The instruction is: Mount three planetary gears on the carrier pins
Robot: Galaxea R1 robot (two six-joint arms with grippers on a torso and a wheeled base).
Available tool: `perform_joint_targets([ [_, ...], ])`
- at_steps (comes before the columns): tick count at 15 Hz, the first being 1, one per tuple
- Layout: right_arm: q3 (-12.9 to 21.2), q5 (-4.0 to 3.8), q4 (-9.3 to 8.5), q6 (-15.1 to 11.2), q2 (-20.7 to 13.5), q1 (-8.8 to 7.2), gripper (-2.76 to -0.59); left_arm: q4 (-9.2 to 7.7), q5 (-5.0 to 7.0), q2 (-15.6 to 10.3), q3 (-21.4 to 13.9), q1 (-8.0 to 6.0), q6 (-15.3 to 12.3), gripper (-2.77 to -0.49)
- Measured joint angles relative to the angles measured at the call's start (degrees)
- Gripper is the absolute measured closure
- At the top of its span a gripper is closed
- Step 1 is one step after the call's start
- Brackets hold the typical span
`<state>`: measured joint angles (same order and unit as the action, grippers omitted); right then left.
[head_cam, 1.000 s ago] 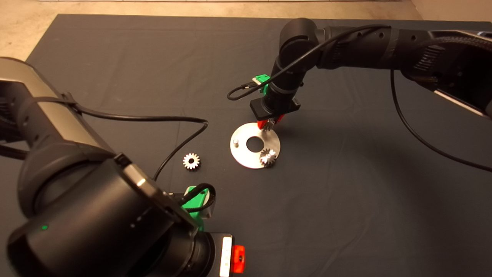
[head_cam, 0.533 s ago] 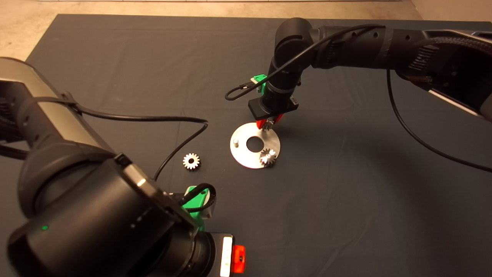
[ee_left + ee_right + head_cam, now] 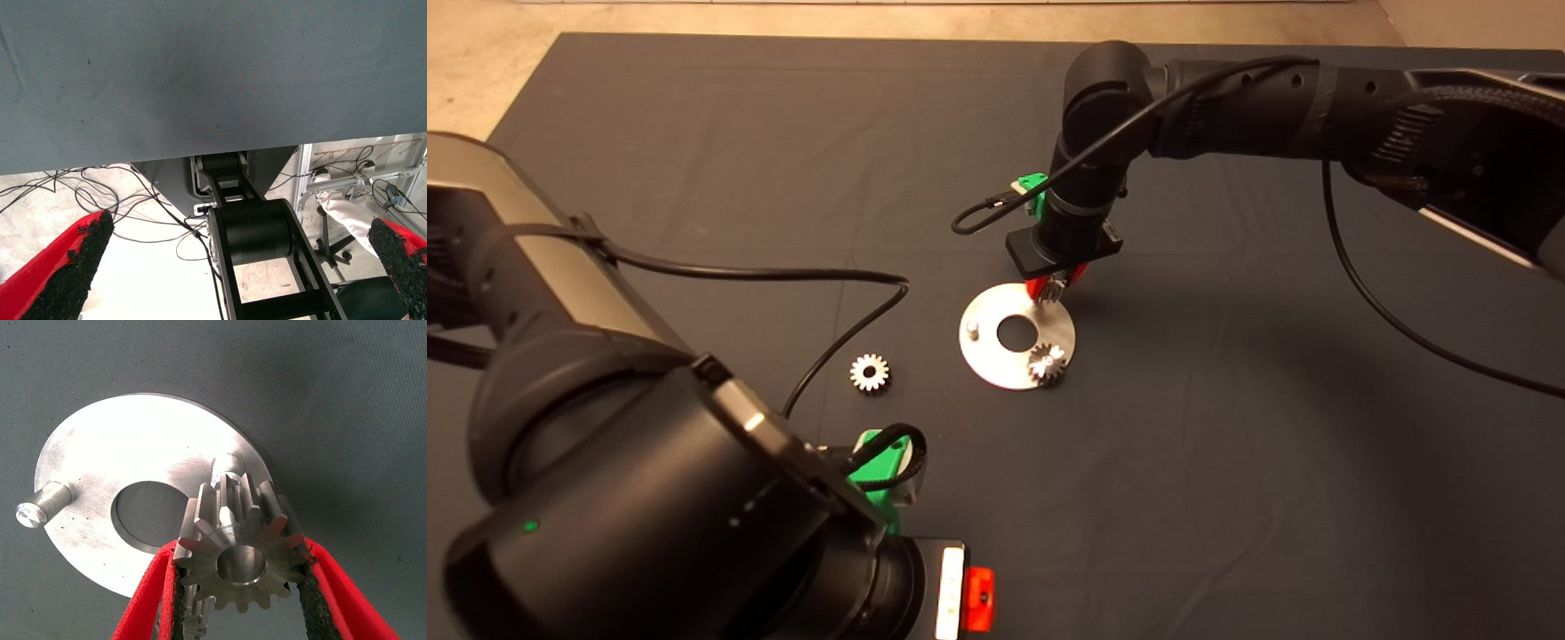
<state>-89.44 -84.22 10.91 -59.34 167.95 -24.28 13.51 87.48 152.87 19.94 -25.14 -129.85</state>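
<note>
A shiny round disc (image 3: 996, 360) with a large centre hole lies mid-mat. One planetary gear (image 3: 1048, 364) sits on the disc's near right edge. A second gear (image 3: 869, 372) lies loose on the mat to the disc's left. My right gripper (image 3: 1055, 286) hangs over the disc's far edge, shut on a third gear (image 3: 240, 543) held by its teeth. Just behind that gear stands a carrier pin (image 3: 227, 463), partly hidden. Another carrier pin (image 3: 43, 505) stands bare on the disc (image 3: 120, 453). My left gripper (image 3: 243, 233) is open and holds nothing, parked at the lower left.
The left arm's black cable (image 3: 845, 293) loops across the mat near the loose gear. The bulky left arm (image 3: 605, 462) fills the lower left corner. Bare floor (image 3: 480, 53) borders the mat at the far left. Beyond the mat's edge, the left wrist view shows floor cables and a chair base.
The right gripper with its gear shifted slightly over the disc's far edge and back. Both other gears, the disc and the left arm stayed put.
</note>
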Motion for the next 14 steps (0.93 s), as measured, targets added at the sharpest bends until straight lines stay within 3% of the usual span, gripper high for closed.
perform_joint_targets([
  [14, -2.18, -0.12, 0.46, 0.15, 1.73, 0.91, -0.94, 0.00, 0.00, 0.02, 0.00, 0.00, 0.00, -2.77],
])
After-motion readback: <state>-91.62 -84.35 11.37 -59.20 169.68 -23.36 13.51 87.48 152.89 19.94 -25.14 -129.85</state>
